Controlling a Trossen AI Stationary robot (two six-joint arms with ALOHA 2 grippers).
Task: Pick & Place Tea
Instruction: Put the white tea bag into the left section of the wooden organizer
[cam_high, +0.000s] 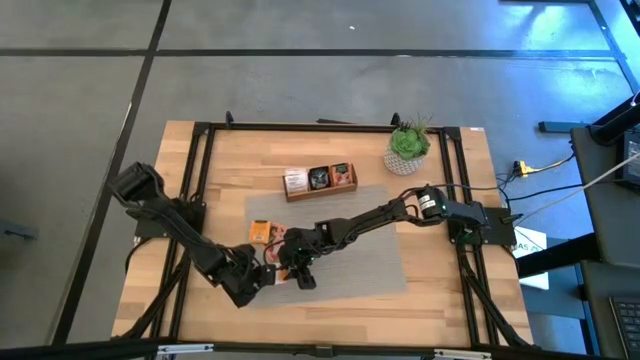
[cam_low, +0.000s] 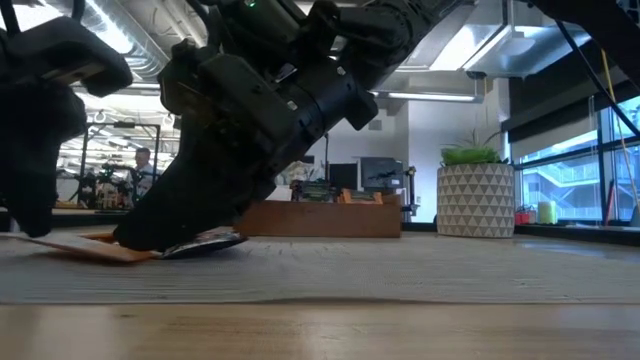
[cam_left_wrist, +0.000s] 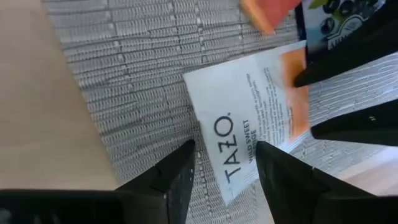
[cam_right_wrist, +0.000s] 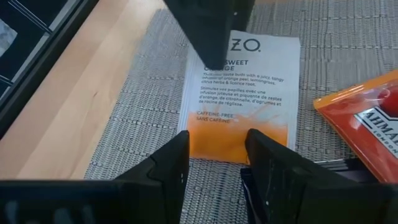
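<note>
— Grippers, from above? Both meet on the grey mat (cam_high: 350, 240) near the bench's front-left: left gripper (cam_high: 262, 281), right gripper (cam_high: 300, 272), sachets around them.

— Low view? Sachets lie flat under dark arm parts.

— Left wrist? Fingers (cam_left_wrist: 174, 177) parted over the white-and-orange Tazo sachet (cam_left_wrist: 249, 130), holding nothing.

— Right wrist? Fingers (cam_right_wrist: 168, 168) apart at that sachet's orange end; red sachet (cam_right_wrist: 367, 118) beside it.

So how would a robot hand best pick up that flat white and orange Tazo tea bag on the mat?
Probably by an edge from above. The Tazo sachet lies flat on the grey mat, so only its thin rim offers a pinch; its orange end sits at the right hand, its white end at the left hand.
</note>
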